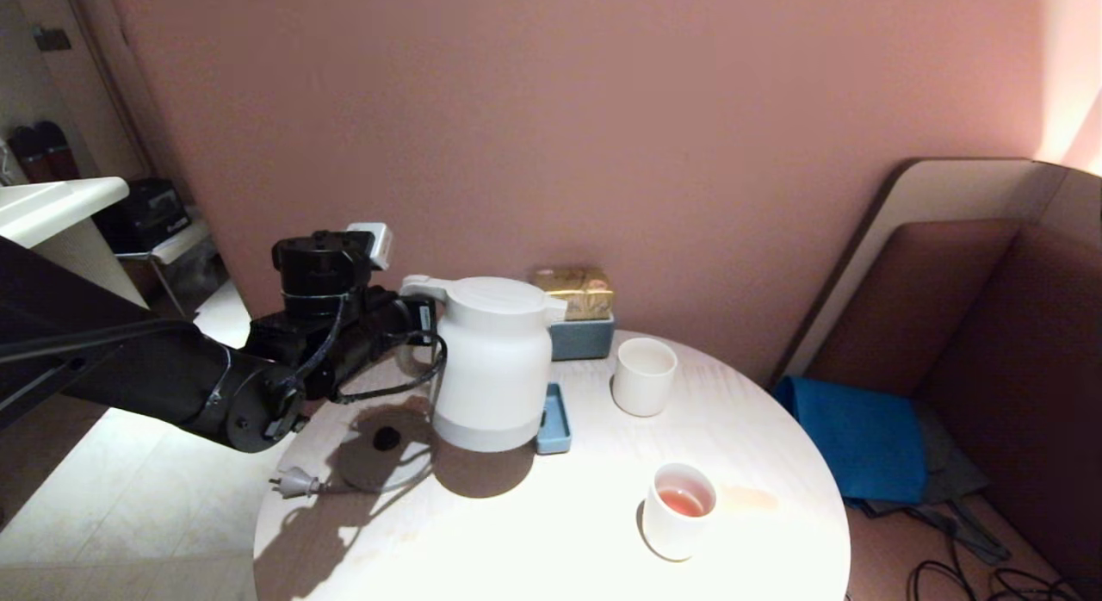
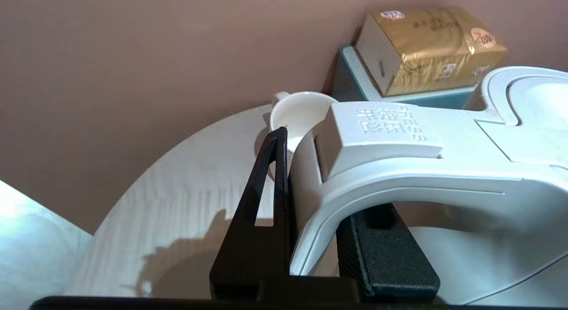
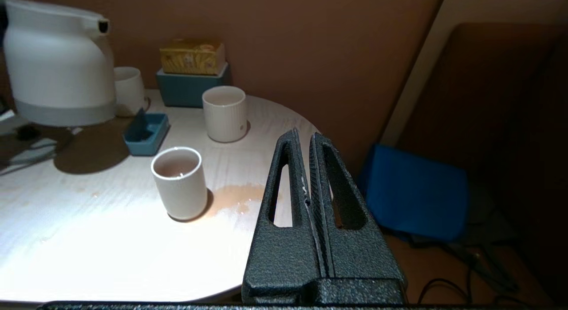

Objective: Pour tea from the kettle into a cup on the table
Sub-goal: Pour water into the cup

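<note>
Left gripper (image 2: 310, 239): clamped on the loop handle of the kettle (image 1: 492, 364), one finger outside the loop and one inside it, so the vessel can be carried and tipped from the side away from the spout.
Kettle: upright, directly ahead of the left gripper; its grey base appears clear of the table (image 1: 534, 541), with its shadow below, judged lifted for carrying.
Power base (image 1: 387, 450): under and just beside the kettle, bare, with its plug lying loose on the table, so nothing tethers the kettle.
Cup (image 2: 298, 117): the squat handled mug, just beyond the left gripper's fingers and the kettle's handle, near the wall; hidden in the head view, and what it holds cannot be told.
Blue tray (image 1: 554, 420): touching or nearly touching the kettle's spout side.
Ribbed tumbler (image 1: 643, 375): beyond the spout, empty.
Smooth cup (image 1: 679, 509): farther out again, towards the table's near edge, already holding tea (image 1: 683, 501), with a pale spill beside it.
Right gripper (image 3: 306, 143): fingers pressed together, holding nothing, off the table's edge, well apart from the kettle; judged idle.
</note>
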Controlling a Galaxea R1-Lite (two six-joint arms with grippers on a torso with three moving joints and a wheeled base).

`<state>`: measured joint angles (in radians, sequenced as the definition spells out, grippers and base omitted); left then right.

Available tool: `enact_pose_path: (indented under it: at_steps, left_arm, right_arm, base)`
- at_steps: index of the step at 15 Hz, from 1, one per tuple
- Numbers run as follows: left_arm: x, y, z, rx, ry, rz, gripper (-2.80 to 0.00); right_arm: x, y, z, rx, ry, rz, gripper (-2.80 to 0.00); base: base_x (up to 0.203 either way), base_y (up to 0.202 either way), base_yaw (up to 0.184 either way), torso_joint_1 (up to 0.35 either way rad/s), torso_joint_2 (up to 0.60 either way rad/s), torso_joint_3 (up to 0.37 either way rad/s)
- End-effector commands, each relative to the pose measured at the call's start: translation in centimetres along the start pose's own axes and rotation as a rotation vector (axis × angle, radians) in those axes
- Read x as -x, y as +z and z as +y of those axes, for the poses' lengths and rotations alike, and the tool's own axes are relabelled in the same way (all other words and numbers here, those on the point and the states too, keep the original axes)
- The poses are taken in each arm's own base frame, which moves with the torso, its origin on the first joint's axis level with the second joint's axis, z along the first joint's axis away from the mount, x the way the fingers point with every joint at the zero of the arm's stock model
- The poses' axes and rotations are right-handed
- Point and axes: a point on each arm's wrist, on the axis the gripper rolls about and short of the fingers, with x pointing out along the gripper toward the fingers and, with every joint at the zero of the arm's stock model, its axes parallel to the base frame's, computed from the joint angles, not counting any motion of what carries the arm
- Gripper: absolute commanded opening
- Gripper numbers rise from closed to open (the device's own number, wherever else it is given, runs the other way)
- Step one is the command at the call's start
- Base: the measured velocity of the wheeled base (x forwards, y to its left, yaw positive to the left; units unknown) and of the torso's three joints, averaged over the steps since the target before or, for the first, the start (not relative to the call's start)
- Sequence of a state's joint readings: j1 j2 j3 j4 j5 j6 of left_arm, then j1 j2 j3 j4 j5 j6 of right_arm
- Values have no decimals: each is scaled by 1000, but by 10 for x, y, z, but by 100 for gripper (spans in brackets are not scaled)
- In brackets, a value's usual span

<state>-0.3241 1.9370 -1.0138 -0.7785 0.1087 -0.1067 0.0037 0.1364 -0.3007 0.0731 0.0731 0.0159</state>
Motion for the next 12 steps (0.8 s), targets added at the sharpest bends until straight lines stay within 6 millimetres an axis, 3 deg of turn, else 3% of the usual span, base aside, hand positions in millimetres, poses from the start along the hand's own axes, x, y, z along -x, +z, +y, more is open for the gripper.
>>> enact_pose_path:
  at_steps: [1, 4, 6, 9, 12]
  left_arm:
    - [4, 1, 5, 9, 17, -6, -280]
    - [7, -5, 7, 15, 21, 17, -280]
    - [8, -3, 7, 17, 20, 10, -280]
    - [8, -1, 6, 16, -3, 7, -280]
    - [9, 0, 7, 17, -5, 2, -280]
  right_arm:
    - [-22, 32, -1, -15, 5, 70, -280]
    - [-51, 83, -2, -21, 8, 71, -280]
    - [-76, 97, -4, -26, 7, 120, -280]
    - [-132, 104, -7, -35, 18, 243, -280]
    - [-206, 86, -14, -9, 26, 366, -280]
  base:
    - [0, 0, 0, 0, 0, 0]
    - [0, 0, 0, 0, 0, 0]
    - [0, 0, 0, 0, 0, 0]
    - [0, 0, 0, 0, 0, 0]
    - [0, 0, 0, 0, 0, 0]
